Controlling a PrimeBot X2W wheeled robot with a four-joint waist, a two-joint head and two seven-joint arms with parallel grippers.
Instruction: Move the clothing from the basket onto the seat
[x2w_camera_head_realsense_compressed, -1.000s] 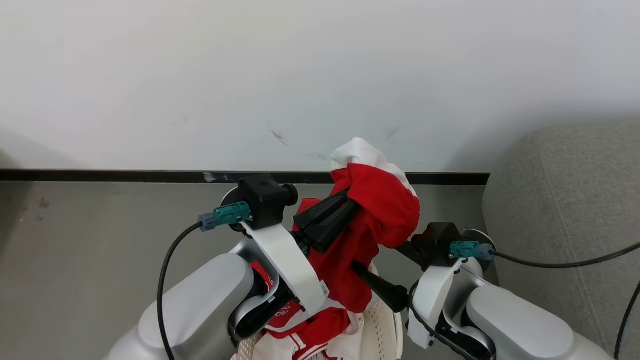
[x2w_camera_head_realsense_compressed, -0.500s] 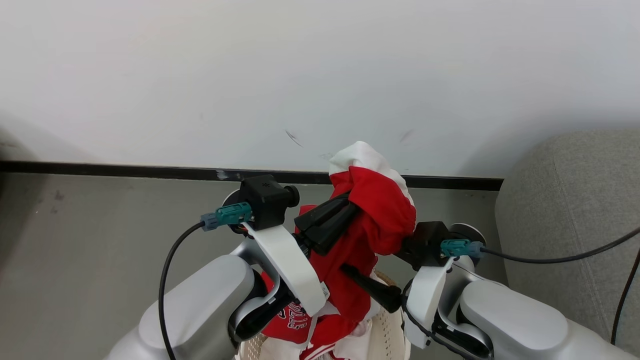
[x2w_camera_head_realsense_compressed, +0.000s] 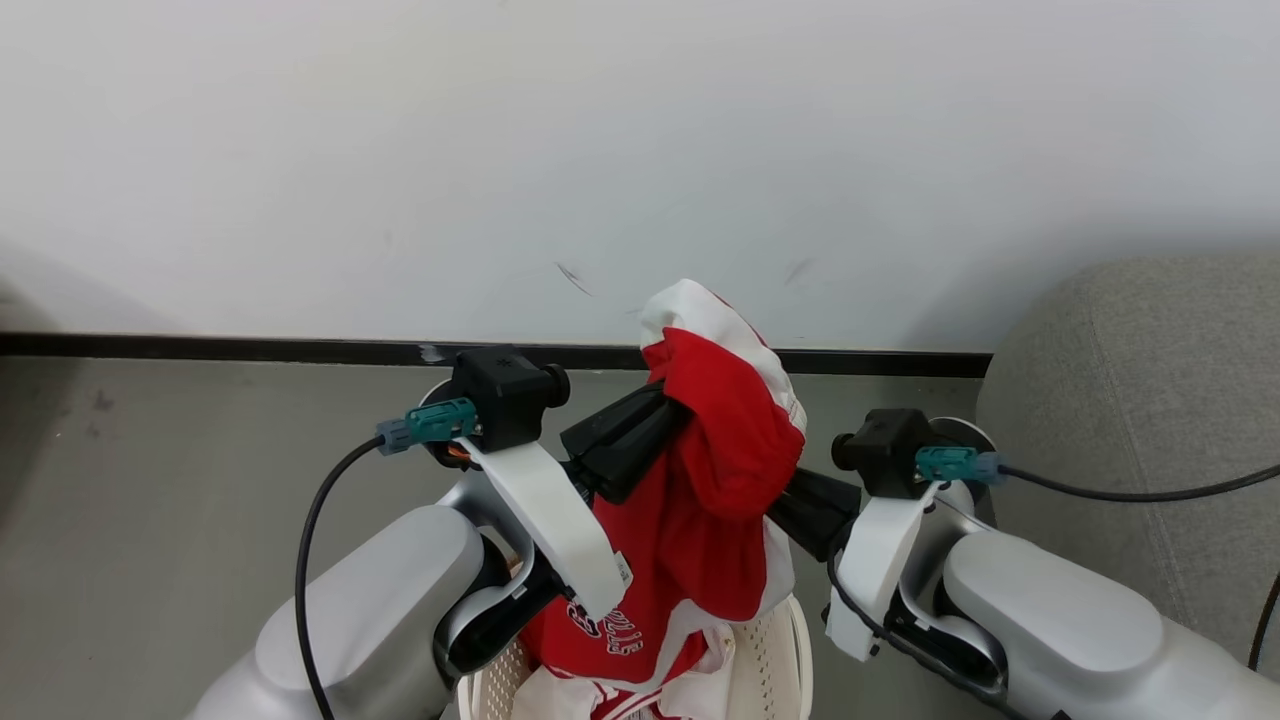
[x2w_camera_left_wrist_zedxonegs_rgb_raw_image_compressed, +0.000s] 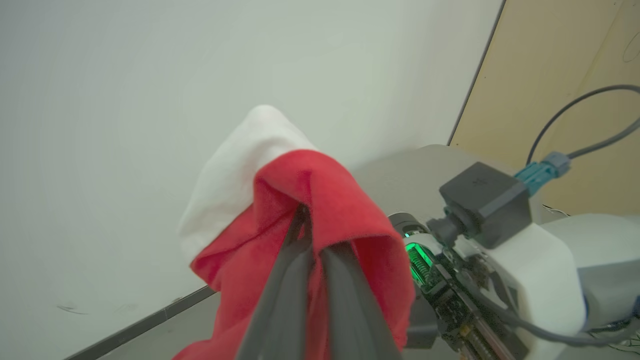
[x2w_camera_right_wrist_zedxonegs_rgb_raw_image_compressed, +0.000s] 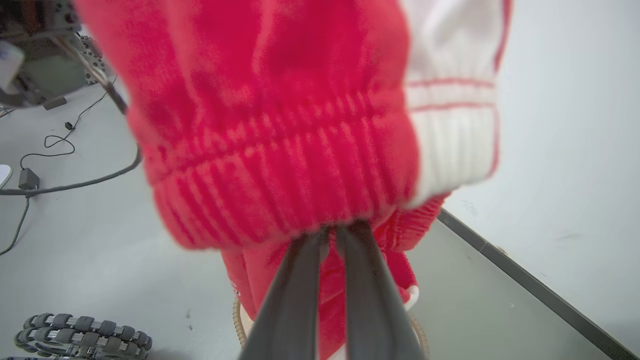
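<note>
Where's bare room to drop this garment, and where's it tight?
Free: seat at right, bare where visible; floor left of the left arm. Crowded: above the basket, where left gripper and right gripper clamp the garment.

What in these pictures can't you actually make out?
Basket: head view, cut by the bottom edge and covered by the hanging red garment.
Right pincer tips: right wrist view, buried under the garment's blurred hem.
Left pincer tips: left wrist view, wrapped in the garment.
Seat: head view, cut off by the right edge.
</note>
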